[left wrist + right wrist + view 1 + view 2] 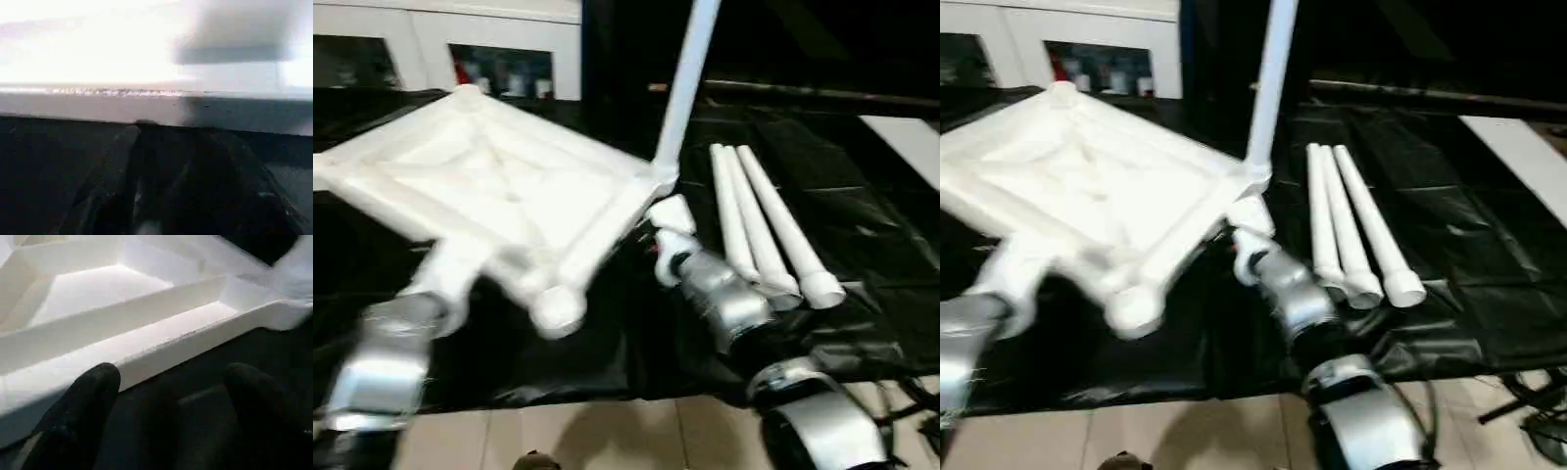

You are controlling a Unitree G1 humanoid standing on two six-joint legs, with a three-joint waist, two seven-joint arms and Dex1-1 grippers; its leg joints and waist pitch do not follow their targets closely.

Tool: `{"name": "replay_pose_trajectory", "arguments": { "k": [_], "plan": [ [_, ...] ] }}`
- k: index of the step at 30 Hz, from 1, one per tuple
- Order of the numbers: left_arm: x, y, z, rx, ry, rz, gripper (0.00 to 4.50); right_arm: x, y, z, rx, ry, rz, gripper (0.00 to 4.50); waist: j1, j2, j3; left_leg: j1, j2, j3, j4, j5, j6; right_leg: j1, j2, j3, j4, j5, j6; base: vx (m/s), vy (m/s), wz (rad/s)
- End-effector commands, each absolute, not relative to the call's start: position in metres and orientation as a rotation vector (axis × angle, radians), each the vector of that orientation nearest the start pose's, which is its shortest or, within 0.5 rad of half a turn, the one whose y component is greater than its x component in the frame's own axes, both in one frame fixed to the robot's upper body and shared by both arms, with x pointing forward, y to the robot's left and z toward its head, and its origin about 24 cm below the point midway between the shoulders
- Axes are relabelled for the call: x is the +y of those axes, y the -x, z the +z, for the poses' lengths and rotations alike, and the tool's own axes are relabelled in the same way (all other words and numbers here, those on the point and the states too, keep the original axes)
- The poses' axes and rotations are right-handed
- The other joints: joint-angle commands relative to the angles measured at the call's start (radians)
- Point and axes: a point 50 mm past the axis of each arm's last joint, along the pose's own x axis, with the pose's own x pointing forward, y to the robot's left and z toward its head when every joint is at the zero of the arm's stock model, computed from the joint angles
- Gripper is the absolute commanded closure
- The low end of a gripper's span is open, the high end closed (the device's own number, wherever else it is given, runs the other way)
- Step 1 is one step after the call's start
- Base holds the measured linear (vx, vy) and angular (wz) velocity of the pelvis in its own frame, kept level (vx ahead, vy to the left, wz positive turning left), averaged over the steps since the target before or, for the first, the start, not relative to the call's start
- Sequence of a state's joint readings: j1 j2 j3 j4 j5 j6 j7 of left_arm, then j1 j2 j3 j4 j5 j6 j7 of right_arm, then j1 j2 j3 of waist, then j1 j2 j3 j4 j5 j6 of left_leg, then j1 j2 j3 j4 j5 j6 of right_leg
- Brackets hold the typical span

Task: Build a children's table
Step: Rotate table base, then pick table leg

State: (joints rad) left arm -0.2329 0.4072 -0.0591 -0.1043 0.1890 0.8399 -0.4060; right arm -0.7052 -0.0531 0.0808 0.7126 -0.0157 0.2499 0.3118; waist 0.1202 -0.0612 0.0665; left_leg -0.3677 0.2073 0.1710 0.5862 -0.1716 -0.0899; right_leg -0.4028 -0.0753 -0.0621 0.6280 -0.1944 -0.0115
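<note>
Three loose legs [766, 227] lie beside the wide-spread right gripper [166, 396]; the left gripper [171, 147] pinches the tabletop [499, 186] edge.

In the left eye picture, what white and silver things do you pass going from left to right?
Left arm → tabletop → standing leg → three loose legs.

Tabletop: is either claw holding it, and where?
Left claw appears closed on the tabletop at its near edge. Right claw is open beside the rim, holding nothing.
</note>
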Motion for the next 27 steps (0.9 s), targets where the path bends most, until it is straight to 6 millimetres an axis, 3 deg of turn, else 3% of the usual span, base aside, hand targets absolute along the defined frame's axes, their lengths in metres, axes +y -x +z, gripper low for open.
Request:
{"name": "replay_pose_trajectory", "arguments": {
  "k": [1,3,4,5,6,7,8,12,17,19,22,27],
  "plan": [
    [0.189,-0.283,0.057,0.573,-0.475,-0.282,2.18,-0.1,-0.365,0.07,0.301,0.173,0.444,0.67,-0.009,0.033,-0.068,0.026,0.016,-0.001,-0.077,-0.281,-0.054,0.034,-0.047,0.048,-0.074,-0.129,-0.149,0.0,0.0,0.0],
    [0.184,-0.286,0.058,0.56,-0.474,-0.293,2.18,-0.106,-0.367,0.074,0.299,0.189,0.416,0.67,-0.012,0.034,-0.071,0.014,0.015,-0.005,-0.077,-0.248,-0.057,0.043,-0.051,0.047,-0.073,-0.13,-0.14,0.0,0.0,0.0],
    [0.169,-0.292,0.06,0.519,-0.471,-0.331,2.18,-0.121,-0.371,0.084,0.305,0.197,0.356,0.67,-0.017,0.029,-0.073,0.012,0.013,-0.005,-0.074,-0.228,-0.055,0.045,-0.049,0.047,-0.071,-0.107,-0.144,0.0,0.0,0.0],
    [0.168,-0.292,0.06,0.518,-0.471,-0.332,2.18,-0.121,-0.371,0.084,0.305,0.197,0.355,0.67,-0.017,0.029,-0.073,0.012,0.013,-0.005,-0.074,-0.228,-0.055,0.045,-0.049,0.047,-0.071,-0.107,-0.144,0.0,0.0,0.0],
    [0.156,-0.296,0.061,0.493,-0.466,-0.362,2.11,-0.132,-0.374,0.09,0.323,0.192,0.303,0.4,-0.015,0.028,-0.074,0.012,0.012,-0.004,-0.07,-0.197,-0.049,0.047,-0.048,0.046,-0.067,-0.068,-0.152,0.0,0.0,0.0],
    [0.152,-0.297,0.061,0.481,-0.473,-0.375,2.11,-0.136,-0.375,0.093,0.333,0.193,0.282,0.33,-0.013,0.053,-0.075,0.013,0.011,-0.006,-0.069,-0.193,-0.054,0.046,-0.048,0.046,-0.064,-0.055,-0.154,0.0,0.0,0.0],
    [0.152,-0.298,0.061,0.48,-0.475,-0.375,2.11,-0.137,-0.375,0.093,0.334,0.194,0.277,0.33,-0.019,0.039,-0.075,0.013,0.011,-0.003,-0.067,-0.192,-0.052,0.047,-0.044,0.045,-0.068,-0.033,-0.158,0.0,0.0,0.0],
    [0.151,-0.304,0.061,0.437,-0.539,-0.35,2.11,-0.153,-0.374,0.1,0.402,0.184,0.206,0.05,-0.024,0.036,-0.077,0.007,0.007,-0.004,-0.064,-0.157,-0.035,0.058,-0.046,0.044,-0.064,-0.023,-0.163,0.0,0.0,0.0],
    [0.16,-0.31,0.067,0.379,-0.589,-0.321,2.11,-0.163,-0.374,0.099,0.485,0.164,0.158,0.05,-0.033,0.039,-0.077,0.009,0.01,-0.003,-0.063,-0.157,-0.035,0.055,-0.048,0.043,-0.066,-0.057,-0.172,0.0,0.0,0.0],
    [0.155,-0.307,0.084,0.285,-0.547,-0.435,2.11,-0.175,-0.376,0.094,0.579,0.113,0.113,0.05,-0.034,0.034,-0.077,0.011,0.011,-0.002,-0.063,-0.167,-0.034,0.053,-0.049,0.043,-0.069,-0.081,-0.178,0.0,0.0,0.0],
    [0.144,-0.302,0.097,0.208,-0.502,-0.575,2.11,-0.177,-0.375,0.088,0.637,0.115,0.121,0.05,-0.028,0.036,-0.076,0.014,0.013,0.0,-0.062,-0.167,-0.04,0.049,-0.051,0.042,-0.064,-0.079,-0.197,0.0,0.0,0.0],
    [0.129,-0.292,0.108,0.156,-0.462,-0.74,2.11,-0.176,-0.373,0.083,0.68,0.119,0.129,0.05,-0.027,0.03,-0.076,0.008,0.012,0.004,-0.061,-0.136,-0.036,0.053,-0.053,0.043,-0.059,-0.05,-0.201,0.0,0.0,0.0]
  ]
}}
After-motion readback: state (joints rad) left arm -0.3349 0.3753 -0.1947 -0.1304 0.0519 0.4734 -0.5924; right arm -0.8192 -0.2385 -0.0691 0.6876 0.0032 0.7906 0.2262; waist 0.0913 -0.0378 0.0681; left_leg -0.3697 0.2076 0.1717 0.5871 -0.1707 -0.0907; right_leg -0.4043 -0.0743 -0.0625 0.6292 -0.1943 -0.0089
